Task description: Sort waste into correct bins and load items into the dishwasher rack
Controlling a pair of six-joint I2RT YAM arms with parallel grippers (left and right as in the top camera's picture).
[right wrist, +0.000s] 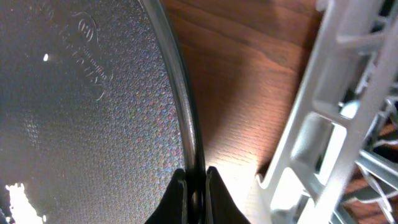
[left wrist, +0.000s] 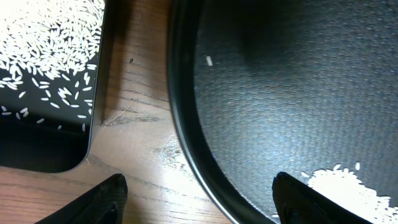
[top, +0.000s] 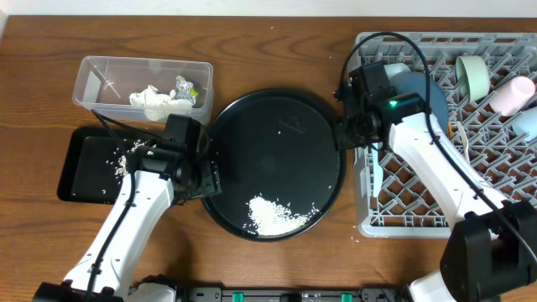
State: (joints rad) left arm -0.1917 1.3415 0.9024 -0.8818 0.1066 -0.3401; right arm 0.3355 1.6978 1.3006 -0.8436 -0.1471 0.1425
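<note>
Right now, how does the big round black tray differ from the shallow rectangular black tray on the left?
The round black tray is larger and circular; the rectangular black tray is smaller and oblong. The round tray holds one rice pile near its front edge; the rectangular tray holds scattered grains. The right gripper pinches the round tray's rim; nothing grips the rectangular tray. Both are black, shallow and carry rice.

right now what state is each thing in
round tray, mostly bare, rice pile near front edge
left gripper, open, astride its left rim
right gripper, shut on its right rim
black rectangular tray, loose grains inside
clear tub, holds napkin and wrapper
rack, partly loaded
</note>
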